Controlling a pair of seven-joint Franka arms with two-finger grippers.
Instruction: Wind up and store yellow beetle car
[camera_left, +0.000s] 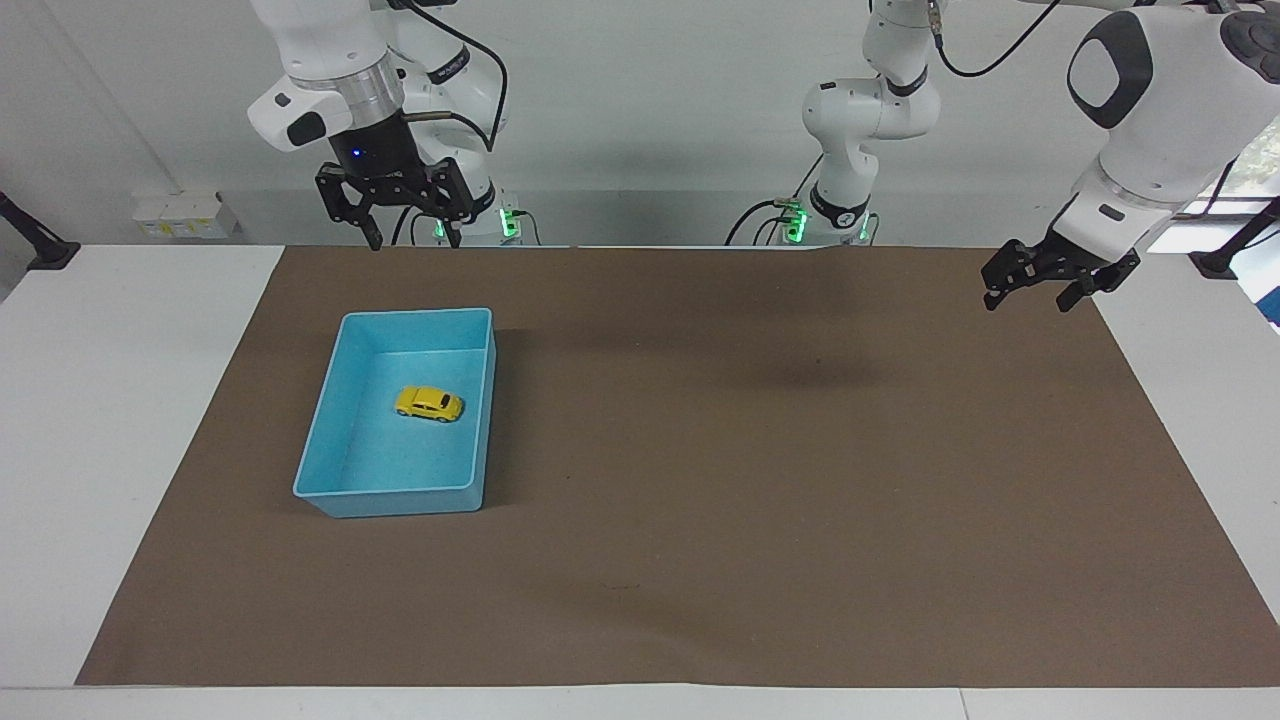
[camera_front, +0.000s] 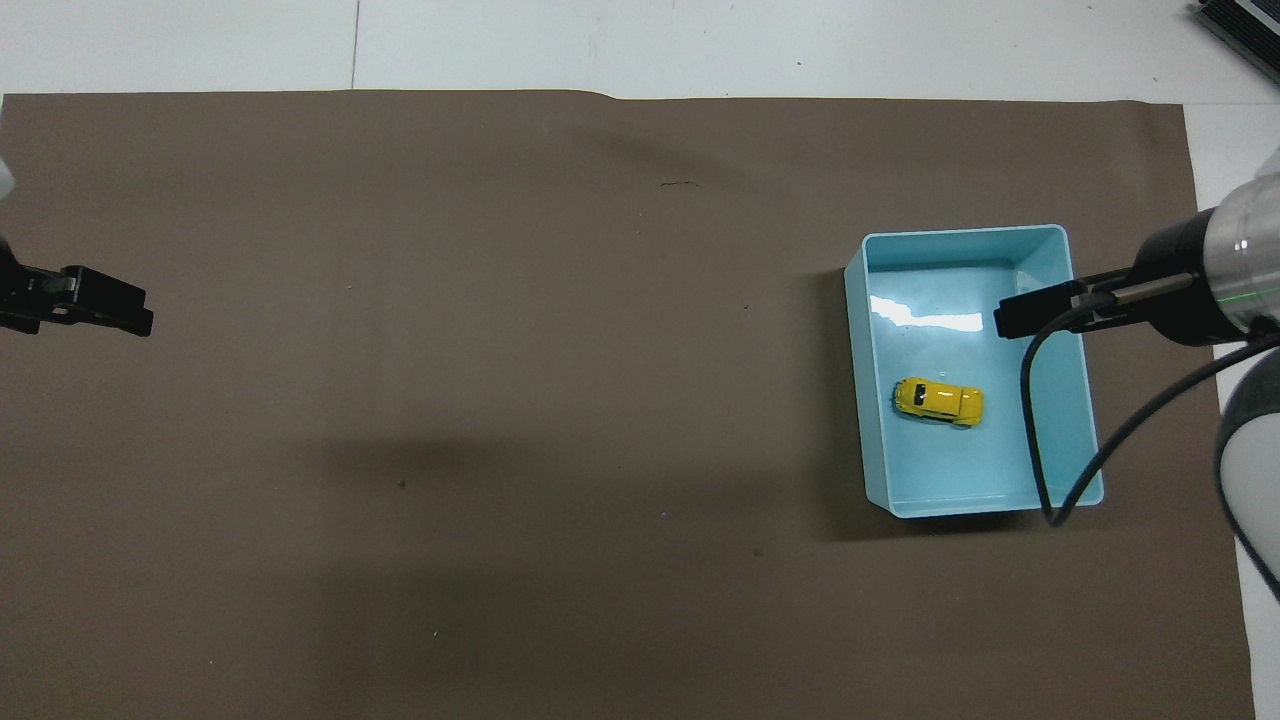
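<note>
A small yellow toy car (camera_left: 429, 403) is seen resting on the floor of an open blue bin (camera_left: 330, 490), which is set on a brown mat (camera_left: 760, 480) covering the tabletop (camera_left: 120, 420), toward the right arm's end. The right tool (camera_left: 408, 240) is held high in the air with its fingers spread and nothing gripped; the bin and car lie below it. The left tool (camera_left: 1040, 290), also spread and empty, is held waiting over the mat's edge at the left arm's end, well apart from the bin.
</note>
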